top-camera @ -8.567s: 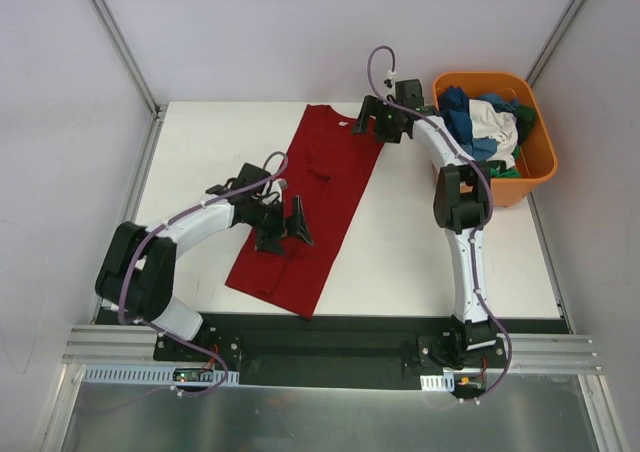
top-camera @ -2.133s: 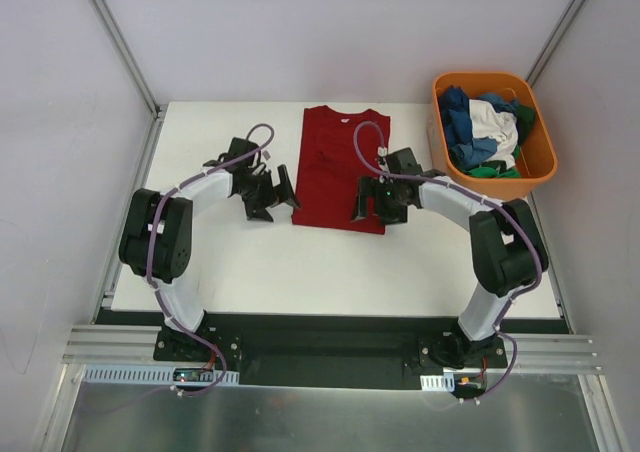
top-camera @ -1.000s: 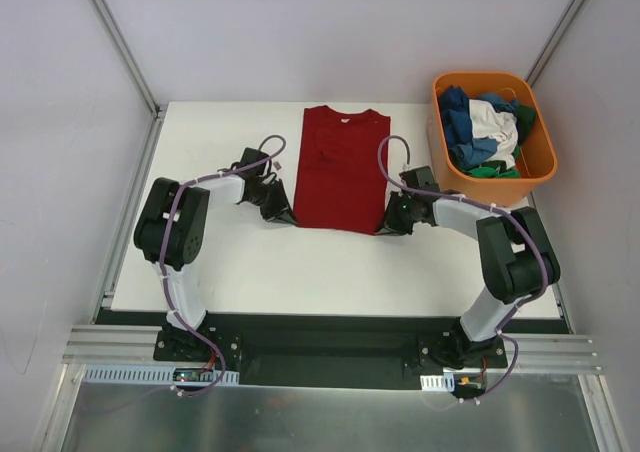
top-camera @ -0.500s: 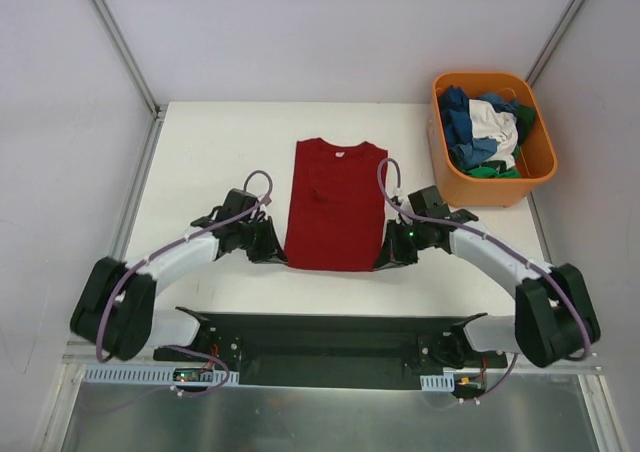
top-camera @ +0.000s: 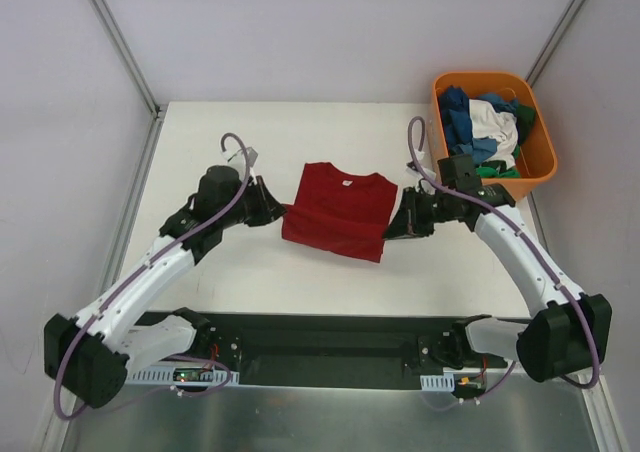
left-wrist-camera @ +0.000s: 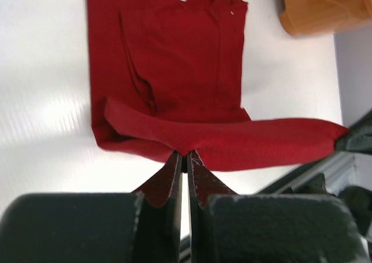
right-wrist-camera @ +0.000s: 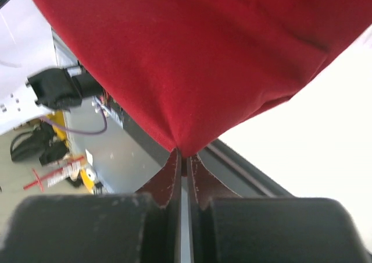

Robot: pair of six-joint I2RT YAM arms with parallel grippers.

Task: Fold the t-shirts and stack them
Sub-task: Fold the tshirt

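Note:
The dark red t-shirt (top-camera: 338,208) lies in the middle of the white table (top-camera: 220,142), collar toward the far side. Its near half is raised and doubled back over the rest. My left gripper (top-camera: 283,212) is shut on the raised hem's left corner, seen pinched between the fingertips in the left wrist view (left-wrist-camera: 185,155). My right gripper (top-camera: 392,230) is shut on the hem's right corner (right-wrist-camera: 183,155). The hem hangs stretched between them above the flat part of the shirt (left-wrist-camera: 174,53). Blue, white and green t-shirts (top-camera: 485,122) are piled in the tub.
The orange plastic tub (top-camera: 541,164) stands at the table's far right corner, close behind the right arm. A black rail (top-camera: 320,337) runs along the near edge. Grey walls stand on the far, left and right sides.
Both grippers have lifted the shirt's near hem and carried it away from the near edge toward the collar. The shirt now looks about half as long.

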